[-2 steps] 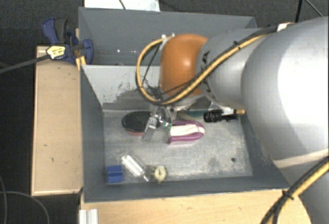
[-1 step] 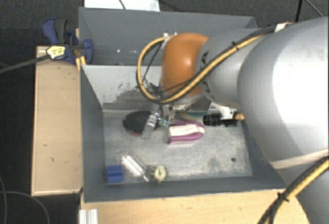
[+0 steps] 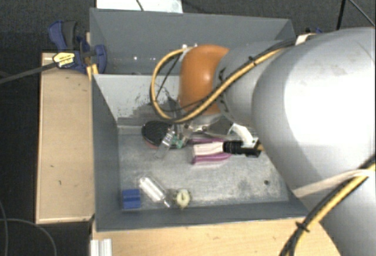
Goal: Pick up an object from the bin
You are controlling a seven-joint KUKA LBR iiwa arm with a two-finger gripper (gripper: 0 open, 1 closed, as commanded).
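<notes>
My gripper (image 3: 185,131) hangs low at the back middle of the bin, mostly hidden under the arm's orange cover. A black rounded object (image 3: 152,131) lies just to its left on the bin floor. A small green and silver piece (image 3: 173,142) sits right beneath the gripper, and whether it is held I cannot tell. A purple and white flat object (image 3: 209,152) lies just to the right, with a black and white pen-like thing (image 3: 244,145) beside it.
Near the front left of the bin lie a blue block (image 3: 131,198), a clear plastic tube (image 3: 151,188) and a small pale ring (image 3: 183,196). The large grey arm covers the bin's right side.
</notes>
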